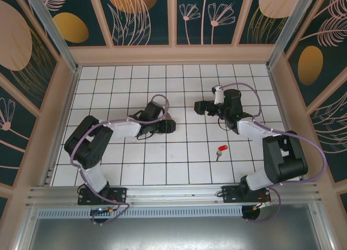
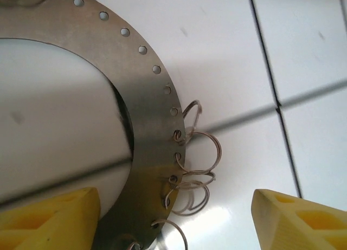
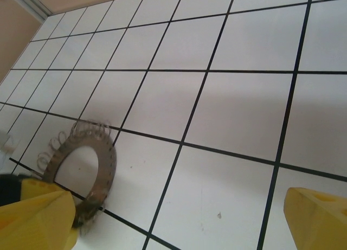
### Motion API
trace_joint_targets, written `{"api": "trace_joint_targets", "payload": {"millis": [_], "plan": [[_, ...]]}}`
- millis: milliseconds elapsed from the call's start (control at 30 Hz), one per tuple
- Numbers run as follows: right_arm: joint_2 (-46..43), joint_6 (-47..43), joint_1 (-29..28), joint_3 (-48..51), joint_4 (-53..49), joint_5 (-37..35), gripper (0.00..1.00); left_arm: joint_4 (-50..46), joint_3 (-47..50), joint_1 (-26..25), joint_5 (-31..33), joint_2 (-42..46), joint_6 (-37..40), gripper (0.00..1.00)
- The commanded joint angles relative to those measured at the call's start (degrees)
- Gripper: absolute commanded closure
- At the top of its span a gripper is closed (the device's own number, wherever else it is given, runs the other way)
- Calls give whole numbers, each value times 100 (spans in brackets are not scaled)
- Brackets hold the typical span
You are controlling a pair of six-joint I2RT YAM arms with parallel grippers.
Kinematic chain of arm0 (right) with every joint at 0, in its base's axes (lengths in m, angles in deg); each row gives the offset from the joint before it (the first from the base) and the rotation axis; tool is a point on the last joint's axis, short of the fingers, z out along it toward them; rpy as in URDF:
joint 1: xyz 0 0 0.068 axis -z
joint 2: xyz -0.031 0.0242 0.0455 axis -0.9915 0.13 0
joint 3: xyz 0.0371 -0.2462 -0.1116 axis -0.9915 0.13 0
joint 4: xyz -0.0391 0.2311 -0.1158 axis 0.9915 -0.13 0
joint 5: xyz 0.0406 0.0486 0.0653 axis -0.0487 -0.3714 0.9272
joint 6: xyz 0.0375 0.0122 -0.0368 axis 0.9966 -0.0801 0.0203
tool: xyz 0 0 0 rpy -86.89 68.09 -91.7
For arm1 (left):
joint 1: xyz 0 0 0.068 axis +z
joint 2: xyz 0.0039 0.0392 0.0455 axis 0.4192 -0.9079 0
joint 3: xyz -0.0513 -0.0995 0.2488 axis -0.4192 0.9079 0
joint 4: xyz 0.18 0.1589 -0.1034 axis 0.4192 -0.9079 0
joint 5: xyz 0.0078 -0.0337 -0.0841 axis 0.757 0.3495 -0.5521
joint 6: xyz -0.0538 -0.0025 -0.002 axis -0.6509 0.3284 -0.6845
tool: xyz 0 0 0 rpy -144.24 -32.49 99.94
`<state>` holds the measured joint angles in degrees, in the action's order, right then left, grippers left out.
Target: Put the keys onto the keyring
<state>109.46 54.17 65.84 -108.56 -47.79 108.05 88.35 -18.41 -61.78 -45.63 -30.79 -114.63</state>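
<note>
The keyring (image 2: 146, 98) is a flat grey metal band with a row of small holes and several thin wire loops (image 2: 200, 152) along its outer edge. It lies on the white tiled floor. My left gripper (image 2: 176, 223) hangs close above it, open, its yellow fingertips (image 2: 49, 217) on either side of the band. From the top, the left gripper (image 1: 168, 125) covers the ring. The right wrist view has the keyring (image 3: 107, 166) at lower left. My right gripper (image 3: 179, 223) is open, with bare tile between its fingers. The red-headed key (image 1: 221, 148) lies apart, near the right arm.
Beige walls (image 1: 65, 98) fence in the tiled floor on the left, back and right. The right gripper (image 1: 198, 106) hovers about two tiles right of the left gripper. Open tiles lie between the key and the left gripper.
</note>
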Motion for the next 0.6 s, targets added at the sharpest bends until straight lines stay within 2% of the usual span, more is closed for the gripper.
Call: {"api": "trace_joint_targets", "payload": {"millis": [0, 100, 233, 267, 367, 467, 567], "plan": [[-181, -160, 2, 48, -155, 125, 2, 70, 537, -156, -647, 545, -453, 28], [-139, -262, -50, -30, -227, 183, 4, -12, 765, -165, -626, 1251, -472, 27], [54, -299, -167, -174, -234, 339, 7, -850, 212, -159, 114, 1672, 127, 11], [94, -231, -178, -177, -177, 454, 7, -1010, 19, -159, 248, 1608, 282, 11], [75, -87, -245, -52, -35, 657, 10, -1413, -622, -145, 579, 1216, 659, 19], [-156, -11, -266, 253, -43, 556, 11, -1759, -1149, -148, 890, 784, 959, 26], [-454, 146, -201, 609, 3, 492, 11, -2038, -1512, -148, 1201, 475, 1008, 42]]}}
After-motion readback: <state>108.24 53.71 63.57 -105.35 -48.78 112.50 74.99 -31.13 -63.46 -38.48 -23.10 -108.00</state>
